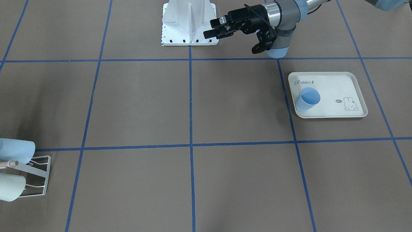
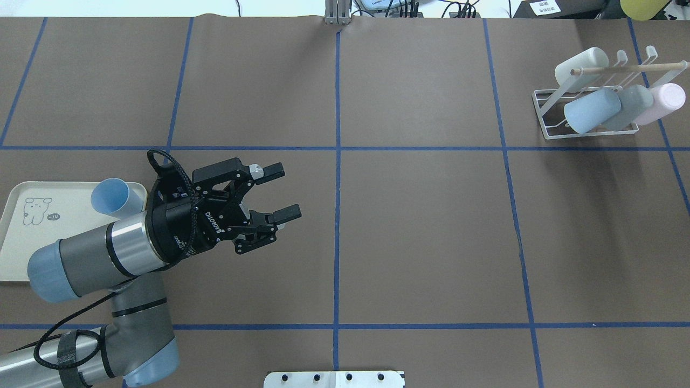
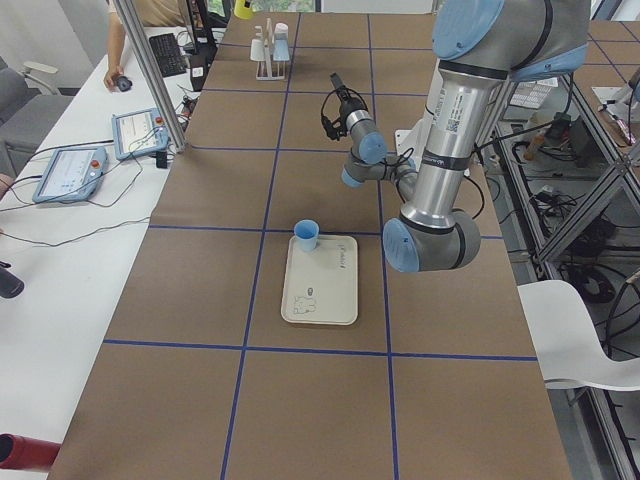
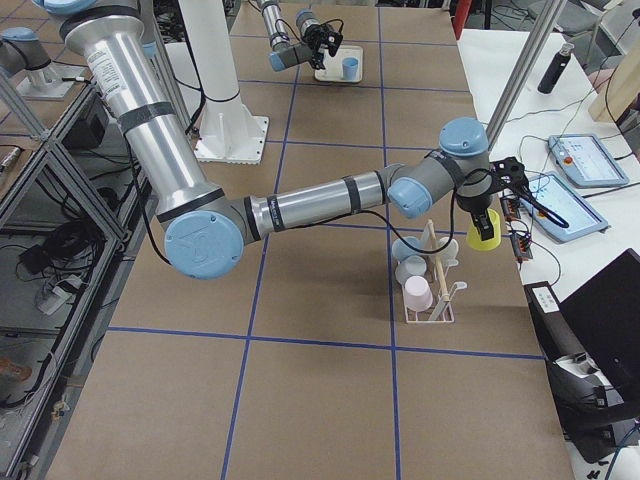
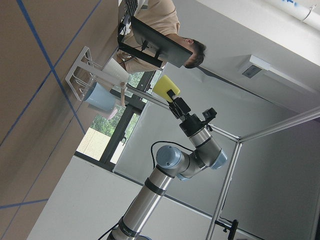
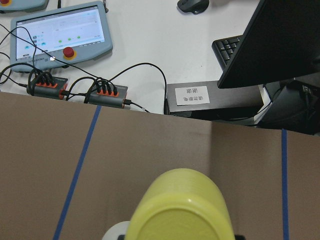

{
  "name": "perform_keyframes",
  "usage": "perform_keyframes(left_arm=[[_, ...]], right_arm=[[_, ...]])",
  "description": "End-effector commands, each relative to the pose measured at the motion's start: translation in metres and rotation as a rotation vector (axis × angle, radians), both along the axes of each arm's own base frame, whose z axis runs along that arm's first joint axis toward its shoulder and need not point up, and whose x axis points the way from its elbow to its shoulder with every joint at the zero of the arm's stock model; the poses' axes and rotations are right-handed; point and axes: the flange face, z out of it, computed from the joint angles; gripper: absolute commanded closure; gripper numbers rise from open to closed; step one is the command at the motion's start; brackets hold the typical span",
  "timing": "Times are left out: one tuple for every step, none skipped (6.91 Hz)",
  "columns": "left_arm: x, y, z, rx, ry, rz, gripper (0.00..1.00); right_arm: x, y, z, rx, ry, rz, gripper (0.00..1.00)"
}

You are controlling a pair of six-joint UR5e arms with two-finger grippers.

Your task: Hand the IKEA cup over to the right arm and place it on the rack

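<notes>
Right gripper: clamped on the yellow cup, which sits between the 2 fingers and sticks out past the tips. In the exterior right view the cup hangs in the air just beside the top of the rack, on the side away from the robot base. It isn't touching the wire. I can't tell the exact offset to the wooden peg from that angle. In the right wrist view the cup's end fills the lower centre, with brown table under it.

Rack holds 4 cups, all tilted: cream, light blue, grey, pink.

Left gripper: jaws wide apart with nothing between them. It's in the air over the table, fingers pointing toward table centre. The blue cup stands mouth up on a corner of the rabbit tray. It's behind the gripper, next to the wrist and clear of the fingers.
</notes>
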Motion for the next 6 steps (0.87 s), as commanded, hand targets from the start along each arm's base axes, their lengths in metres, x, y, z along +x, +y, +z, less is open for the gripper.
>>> perform_keyframes(left_arm=[[0.002, 0.000, 0.000, -0.001, -0.003, 0.002, 0.17], [0.004, 0.000, 0.000, -0.003, -0.009, 0.002, 0.17], [0.004, 0.000, 0.000, -0.003, -0.009, 0.002, 0.17], [0.006, -0.001, 0.003, -0.007, -0.017, 0.002, 0.17], [0.006, -0.001, 0.003, -0.006, -0.016, 0.002, 0.17], [0.006, -0.001, 0.002, -0.006, -0.015, 0.002, 0.17]], right_arm=[[-0.003, -0.001, 0.047, -0.096, -0.021, -0.026, 1.00], [-0.009, -0.004, 0.044, -0.121, -0.057, -0.034, 1.00], [-0.014, -0.003, 0.044, -0.159, -0.087, -0.020, 1.00], [-0.017, -0.002, 0.046, -0.174, -0.095, -0.017, 1.00], [-0.017, 0.000, 0.053, -0.184, -0.093, -0.017, 1.00], [-0.017, 0.001, 0.062, -0.197, -0.091, -0.019, 1.00]])
